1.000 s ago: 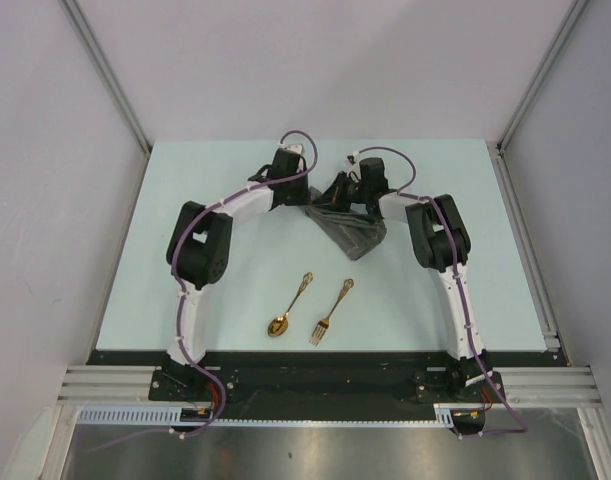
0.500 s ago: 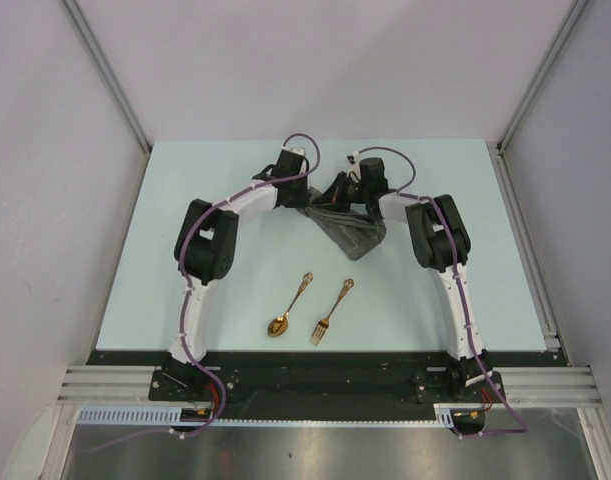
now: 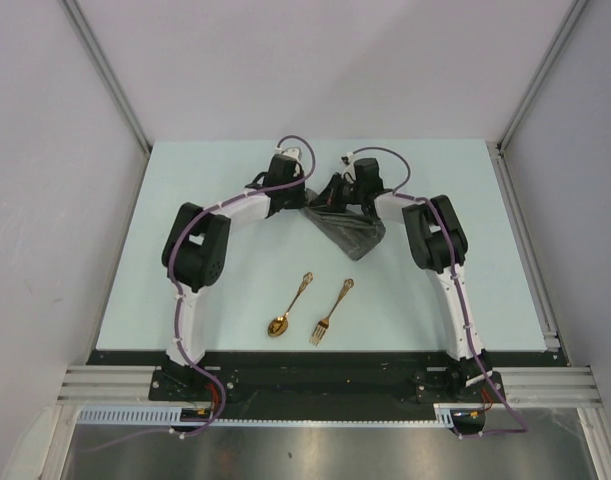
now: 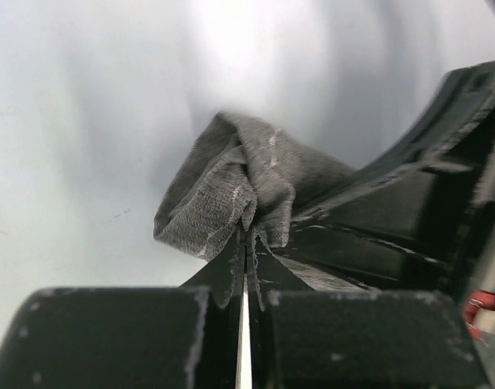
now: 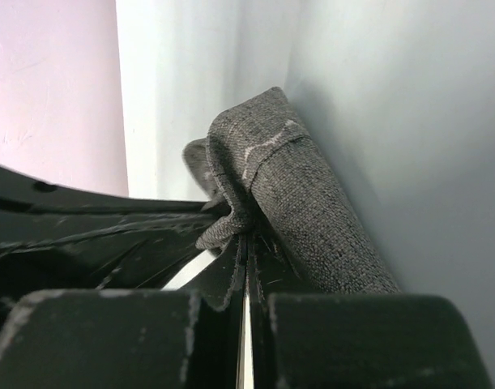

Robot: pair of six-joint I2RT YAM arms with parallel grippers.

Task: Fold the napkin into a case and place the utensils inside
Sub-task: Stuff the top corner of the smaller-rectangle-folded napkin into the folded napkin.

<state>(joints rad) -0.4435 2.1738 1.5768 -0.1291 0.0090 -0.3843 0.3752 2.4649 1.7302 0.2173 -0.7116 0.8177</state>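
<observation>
The dark grey napkin point(image 3: 350, 232) hangs bunched between both grippers at the far middle of the table, its lower part resting on the surface. My left gripper point(image 3: 307, 198) is shut on one corner of the cloth point(image 4: 231, 194). My right gripper point(image 3: 337, 196) is shut on another corner point(image 5: 271, 178). The two grippers are close together. The gold spoon point(image 3: 289, 307) and gold fork point(image 3: 331, 311) lie side by side near the front middle of the table, apart from the cloth. No finished case shows.
The pale table point(image 3: 185, 240) has a metal rail point(image 3: 530, 250) along its right edge and grey walls on three sides. The arm bases stand at the near edge.
Both grippers have hardly moved, with the napkin still in them. The spoon and fork have not moved.
</observation>
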